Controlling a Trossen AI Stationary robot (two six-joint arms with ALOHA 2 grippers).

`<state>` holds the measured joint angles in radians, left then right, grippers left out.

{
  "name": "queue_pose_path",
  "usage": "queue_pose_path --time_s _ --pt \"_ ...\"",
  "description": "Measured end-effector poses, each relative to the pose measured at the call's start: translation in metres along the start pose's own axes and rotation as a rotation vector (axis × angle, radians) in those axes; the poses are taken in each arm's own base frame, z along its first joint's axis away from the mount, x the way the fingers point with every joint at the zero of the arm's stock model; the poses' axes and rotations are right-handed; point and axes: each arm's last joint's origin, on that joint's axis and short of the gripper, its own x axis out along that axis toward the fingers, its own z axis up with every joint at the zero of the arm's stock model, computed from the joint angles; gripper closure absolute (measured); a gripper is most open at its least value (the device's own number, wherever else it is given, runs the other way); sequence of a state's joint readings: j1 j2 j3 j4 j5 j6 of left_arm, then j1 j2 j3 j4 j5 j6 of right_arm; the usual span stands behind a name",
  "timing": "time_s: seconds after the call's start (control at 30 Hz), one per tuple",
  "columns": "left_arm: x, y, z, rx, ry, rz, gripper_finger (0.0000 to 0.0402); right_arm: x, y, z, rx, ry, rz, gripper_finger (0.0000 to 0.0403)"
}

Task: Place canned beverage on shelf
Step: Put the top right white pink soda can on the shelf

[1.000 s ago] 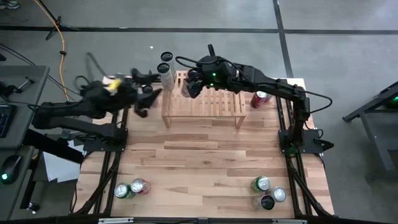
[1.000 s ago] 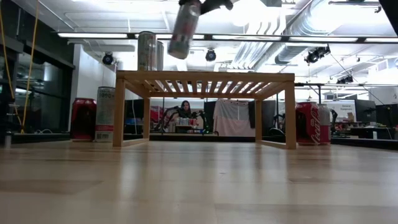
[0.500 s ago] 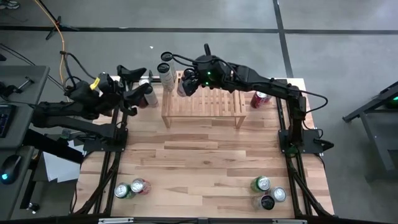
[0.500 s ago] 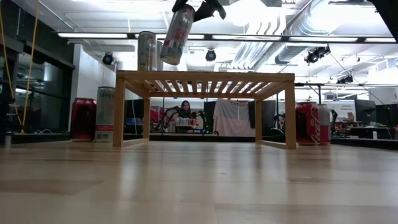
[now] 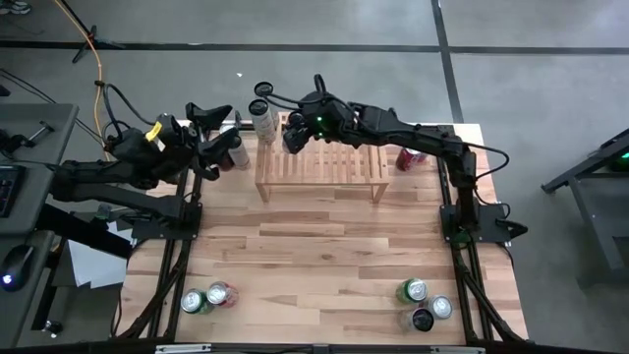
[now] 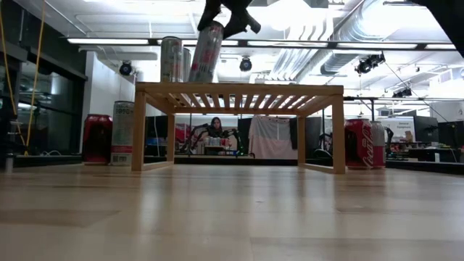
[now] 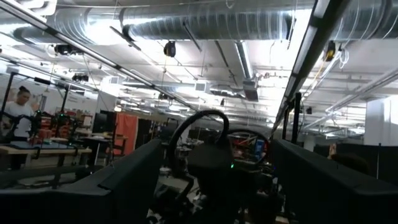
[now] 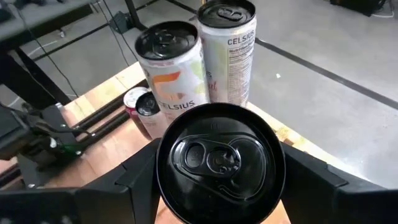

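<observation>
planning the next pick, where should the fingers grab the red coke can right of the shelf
Grip the red coke can across its round side wall, high up, coming down from above: it stands upright on the table, and the shelf leg stands close on one side.

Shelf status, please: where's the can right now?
Right end effector shut on can, tilted, at shelf top's left end. Left end effector open, off left. Two cans crowd that corner.
</observation>
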<state>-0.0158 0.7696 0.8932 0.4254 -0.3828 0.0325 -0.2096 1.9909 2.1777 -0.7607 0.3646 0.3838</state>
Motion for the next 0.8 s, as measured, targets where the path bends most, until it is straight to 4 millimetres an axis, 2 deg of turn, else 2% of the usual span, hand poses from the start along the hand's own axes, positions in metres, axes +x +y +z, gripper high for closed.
queue_pose_path --time_s 0.27,0.43,0.5,0.67,0.8 --pt "0.0 0.0 -0.001 -0.001 0.002 0.0 0.0106 0.012 -0.002 -0.005 -0.013 0.022 -0.018 0.016" --pt "0.001 0.0 -0.001 0.0 0.003 0.0 0.0106 0.009 0.001 0.001 -0.043 -0.01 0.029 0.016" --pt "0.001 0.0 -0.001 0.005 0.003 0.0 0.0106 -0.004 0.0 0.01 -0.081 -0.025 0.031 0.016" --pt "0.001 0.0 -0.001 0.011 0.005 0.004 0.0106 -0.052 -0.011 0.03 -0.195 -0.026 0.001 0.016" --pt "0.001 0.0 -0.001 0.018 0.006 0.007 0.0106 -0.084 -0.022 0.03 -0.249 0.01 -0.026 0.016"
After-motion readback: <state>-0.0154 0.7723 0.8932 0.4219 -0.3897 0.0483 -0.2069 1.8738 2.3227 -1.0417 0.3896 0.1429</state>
